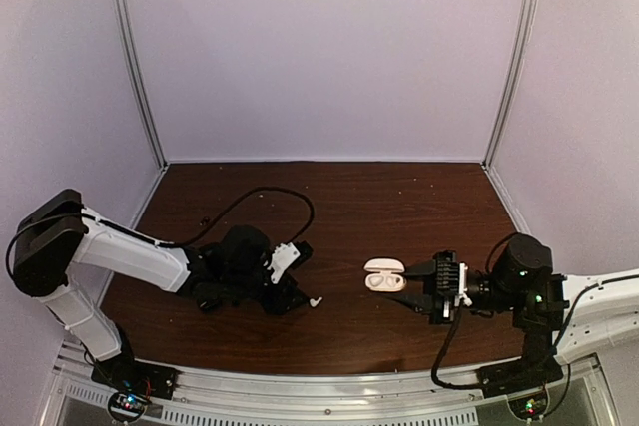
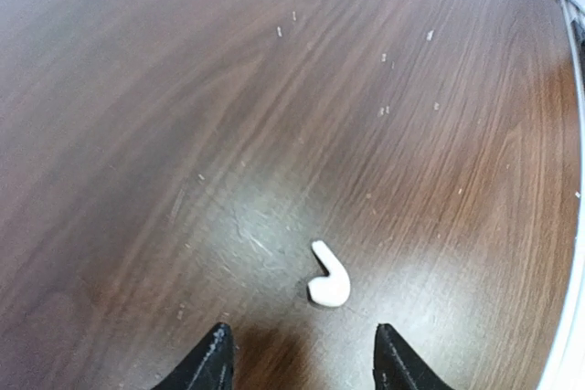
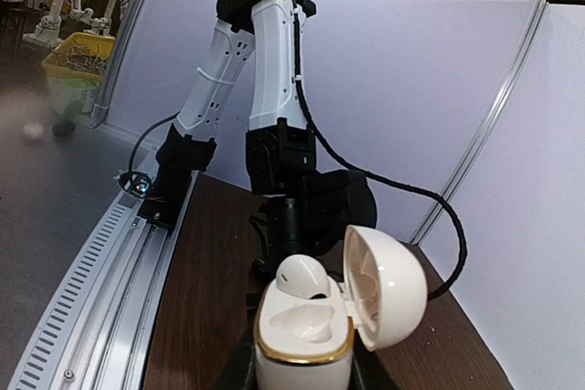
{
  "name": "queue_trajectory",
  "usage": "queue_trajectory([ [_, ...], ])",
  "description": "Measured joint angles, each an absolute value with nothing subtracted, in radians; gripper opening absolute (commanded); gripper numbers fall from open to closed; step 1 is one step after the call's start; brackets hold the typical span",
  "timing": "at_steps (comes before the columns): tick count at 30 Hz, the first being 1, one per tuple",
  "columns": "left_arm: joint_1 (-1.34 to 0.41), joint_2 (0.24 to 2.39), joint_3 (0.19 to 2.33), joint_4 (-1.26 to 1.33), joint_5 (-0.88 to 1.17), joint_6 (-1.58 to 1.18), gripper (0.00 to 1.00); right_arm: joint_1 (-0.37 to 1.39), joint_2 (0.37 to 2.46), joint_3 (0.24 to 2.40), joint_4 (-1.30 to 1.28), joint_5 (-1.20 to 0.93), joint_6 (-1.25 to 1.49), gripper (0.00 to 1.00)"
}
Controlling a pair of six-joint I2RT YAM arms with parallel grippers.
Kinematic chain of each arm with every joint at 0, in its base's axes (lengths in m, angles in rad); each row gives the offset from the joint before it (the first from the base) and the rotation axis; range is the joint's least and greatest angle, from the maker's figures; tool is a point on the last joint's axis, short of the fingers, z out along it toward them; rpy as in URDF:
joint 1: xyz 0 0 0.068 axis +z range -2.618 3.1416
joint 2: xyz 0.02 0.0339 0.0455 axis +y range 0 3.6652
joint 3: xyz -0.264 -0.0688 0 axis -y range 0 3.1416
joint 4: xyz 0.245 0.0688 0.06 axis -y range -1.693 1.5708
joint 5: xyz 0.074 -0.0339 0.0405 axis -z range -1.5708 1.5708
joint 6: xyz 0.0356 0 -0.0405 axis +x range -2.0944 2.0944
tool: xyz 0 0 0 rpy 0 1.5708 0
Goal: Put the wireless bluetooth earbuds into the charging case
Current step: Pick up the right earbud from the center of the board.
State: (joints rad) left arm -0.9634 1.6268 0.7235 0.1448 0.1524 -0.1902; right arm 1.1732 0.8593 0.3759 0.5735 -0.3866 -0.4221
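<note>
A white charging case (image 3: 304, 353) with a gold rim stands upright between my right gripper's (image 3: 303, 379) jaws, lid (image 3: 388, 288) open. One white earbud (image 3: 303, 276) sits in its far slot; the near slot (image 3: 309, 321) is empty. In the top view the case (image 1: 384, 274) is right of centre, at my right gripper (image 1: 406, 286). A second white earbud (image 2: 327, 279) lies loose on the table just ahead of my left gripper (image 2: 302, 364), which is open and low over the wood. In the top view this earbud (image 1: 316, 300) is right beside the left gripper (image 1: 298, 295).
The brown wooden table (image 1: 399, 207) is walled by white panels on three sides. A black cable (image 1: 270, 195) loops over the table behind the left arm. A metal rail (image 1: 329, 386) runs along the near edge.
</note>
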Motion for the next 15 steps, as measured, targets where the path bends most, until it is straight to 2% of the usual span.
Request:
queue_trajectory([
  [8, -0.981, 1.560, 0.418, 0.567, 0.138, -0.153, 0.54, 1.173, 0.850, 0.350, 0.611, -0.355, -0.396, 0.00],
  [15, -0.989, 1.685, 0.394, 0.811, 0.156, -0.086, 0.51, 1.173, 0.846, 0.333, 0.627, -0.338, -0.380, 0.00],
])
